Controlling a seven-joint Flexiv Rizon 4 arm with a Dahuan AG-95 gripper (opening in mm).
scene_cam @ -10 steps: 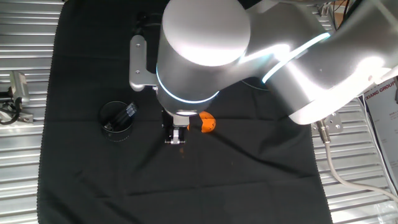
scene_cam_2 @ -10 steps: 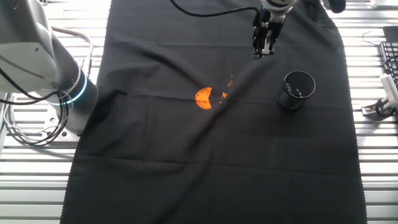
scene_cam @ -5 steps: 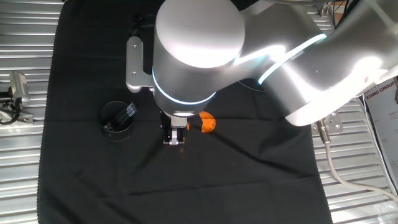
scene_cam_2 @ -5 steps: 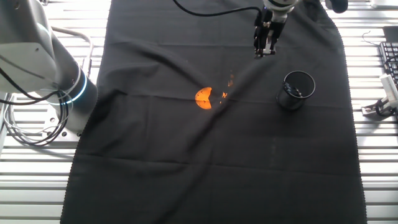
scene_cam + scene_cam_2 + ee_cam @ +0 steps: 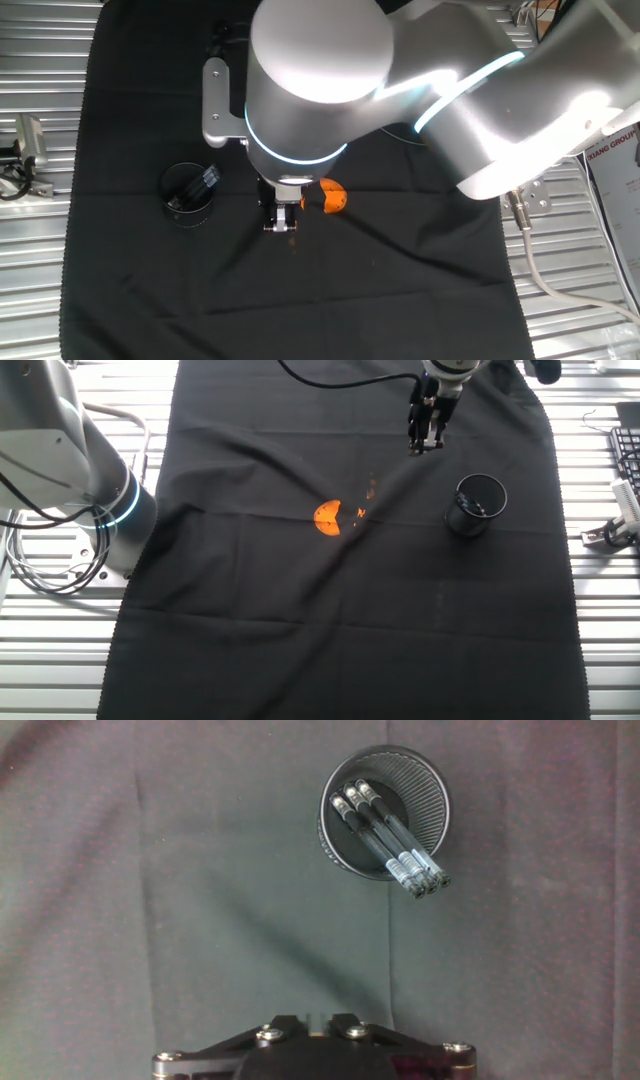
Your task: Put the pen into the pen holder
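The pen holder (image 5: 385, 812) is a round black mesh cup on the black cloth. It also shows in one fixed view (image 5: 188, 193) and in the other fixed view (image 5: 476, 503). Three slender dark pens (image 5: 390, 838) with silvery ends lean side by side inside it, their tips sticking out over the rim. My gripper (image 5: 310, 1020) hangs above the cloth beside the cup and apart from it, also seen in both fixed views (image 5: 282, 218) (image 5: 427, 435). Its jaws are shut with nothing between them.
A small orange object (image 5: 334, 197) lies on the cloth close to the gripper, also in the other fixed view (image 5: 327, 517). The black cloth (image 5: 300, 630) has folds. Ribbed metal table (image 5: 40, 250) lies around it. The big arm body (image 5: 320, 80) hides the cloth's middle.
The arm's body has shifted slightly to the left in one fixed view. The gripper has barely moved. The pens and cup have not moved.
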